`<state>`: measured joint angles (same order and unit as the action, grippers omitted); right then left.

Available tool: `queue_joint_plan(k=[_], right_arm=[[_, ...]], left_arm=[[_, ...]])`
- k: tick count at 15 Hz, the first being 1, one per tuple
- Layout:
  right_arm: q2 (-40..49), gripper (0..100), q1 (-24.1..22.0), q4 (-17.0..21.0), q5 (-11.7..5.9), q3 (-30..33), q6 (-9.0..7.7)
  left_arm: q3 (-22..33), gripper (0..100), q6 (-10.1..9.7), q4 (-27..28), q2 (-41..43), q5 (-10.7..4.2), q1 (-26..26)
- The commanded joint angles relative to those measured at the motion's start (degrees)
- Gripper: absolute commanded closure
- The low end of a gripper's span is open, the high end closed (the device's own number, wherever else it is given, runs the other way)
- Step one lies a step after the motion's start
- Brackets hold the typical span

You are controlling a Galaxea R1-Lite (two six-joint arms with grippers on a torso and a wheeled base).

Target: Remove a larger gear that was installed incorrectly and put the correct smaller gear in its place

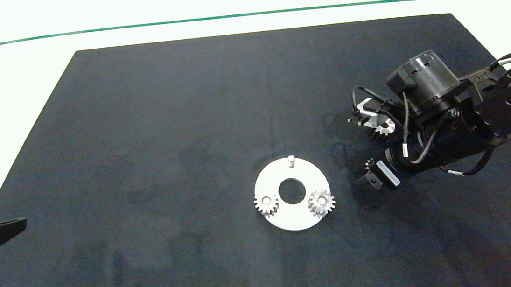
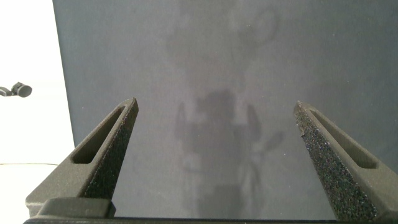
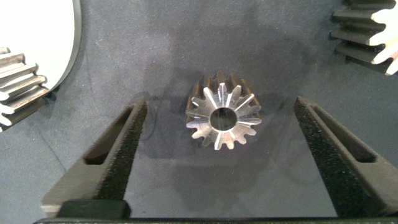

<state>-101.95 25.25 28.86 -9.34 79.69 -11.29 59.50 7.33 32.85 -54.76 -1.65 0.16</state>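
A white round plate (image 1: 294,219) lies mid-table with two smaller gears on it, one (image 1: 266,204) on its left and one (image 1: 321,202) on its right. At the plate's far side a pin (image 1: 291,160) stands bare. Right of the plate, the larger gear (image 1: 383,127) (image 3: 364,28) lies on the mat beside the right arm. My right gripper (image 1: 367,173) (image 3: 217,134) is open, low over the mat. Another smaller gear (image 3: 222,118) sits between its fingers, touching neither. My left gripper (image 1: 10,226) (image 2: 214,124) is parked open at the left edge, holding nothing.
A black mat (image 1: 164,124) covers the table. In the right wrist view the plate (image 3: 65,37) and one of its gears (image 3: 18,81) lie just off to one side of the gripper. A green line (image 1: 243,15) runs across the white surface beyond.
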Motion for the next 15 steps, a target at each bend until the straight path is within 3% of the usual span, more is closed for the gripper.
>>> queue_joint_plan(k=[1, 15], right_arm=[[-0.5, 12, -0.5, 0.0, -0.07, -0.1, -0.05], [-0.4, 41, -0.2, -0.8, -0.15, -0.9, -0.14]], left_arm=[[0.0, 0, 0.06, 0.2, 0.0, -0.02, 0.0], [0.0, 0, 0.06, 0.2, 0.0, -0.02, 0.6]])
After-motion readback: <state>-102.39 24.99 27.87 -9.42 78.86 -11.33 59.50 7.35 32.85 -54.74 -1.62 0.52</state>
